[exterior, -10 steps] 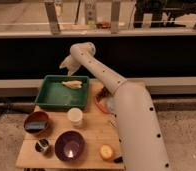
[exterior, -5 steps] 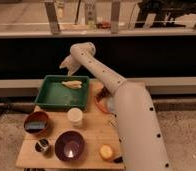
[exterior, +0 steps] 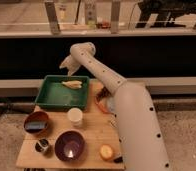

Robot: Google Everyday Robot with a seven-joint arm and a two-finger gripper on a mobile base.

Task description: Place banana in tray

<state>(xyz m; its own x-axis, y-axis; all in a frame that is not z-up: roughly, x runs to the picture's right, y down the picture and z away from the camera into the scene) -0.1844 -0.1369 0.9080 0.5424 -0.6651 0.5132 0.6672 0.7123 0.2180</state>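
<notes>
The pale yellow banana (exterior: 72,84) lies inside the dark green tray (exterior: 51,96), near its far right corner. The tray sits at the back left of the wooden table. My gripper (exterior: 67,64) is at the end of the white arm, raised above the tray's far rim and above the banana, apart from it. Nothing shows in the gripper.
A brown bowl (exterior: 37,122) holding something dark, a small metal cup (exterior: 41,146), a purple bowl (exterior: 69,145), a white cup (exterior: 75,116) and a round yellow-orange fruit (exterior: 107,151) stand on the table's front. An orange plate (exterior: 103,102) is partly hidden by my arm.
</notes>
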